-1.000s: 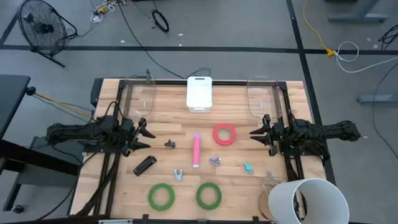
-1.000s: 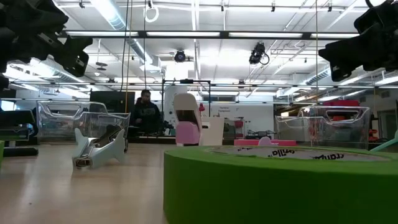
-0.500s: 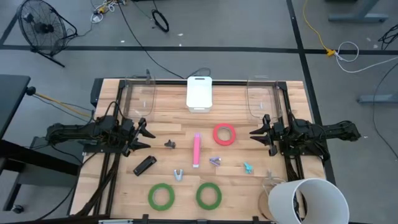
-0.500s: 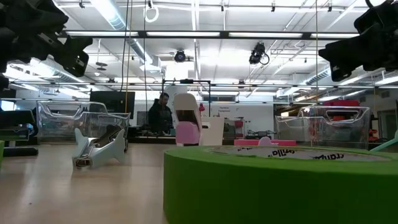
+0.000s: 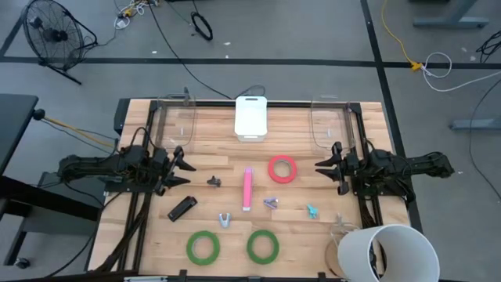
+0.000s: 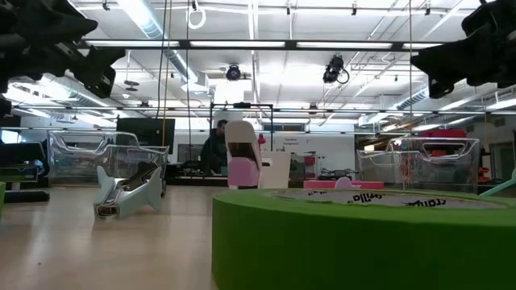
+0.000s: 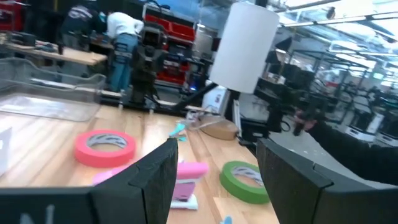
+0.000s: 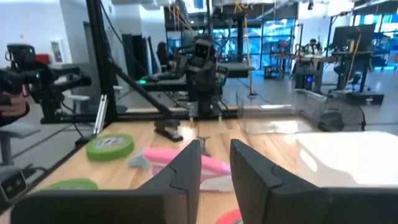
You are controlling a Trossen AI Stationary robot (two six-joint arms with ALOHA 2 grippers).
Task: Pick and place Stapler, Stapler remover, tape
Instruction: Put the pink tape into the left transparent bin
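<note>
Two arms lie low and level over the desk [image 5: 211,117], facing inward from opposite side edges. Left gripper [image 5: 182,167] has fingers apart, holding nothing. Right gripper [image 5: 325,169] has fingers narrowly apart, also holding nothing. Black lettering on the nearest green tape roll [image 6: 363,234] is too partial to read. Red-pink tape roll [image 5: 282,169] lies flat mid-desk; two green rolls [image 5: 203,247] [image 5: 262,246] lie near the front edge. Pink stapler [image 5: 247,188] lies centrally, black stapler [image 5: 182,208] toward the left.
</note>
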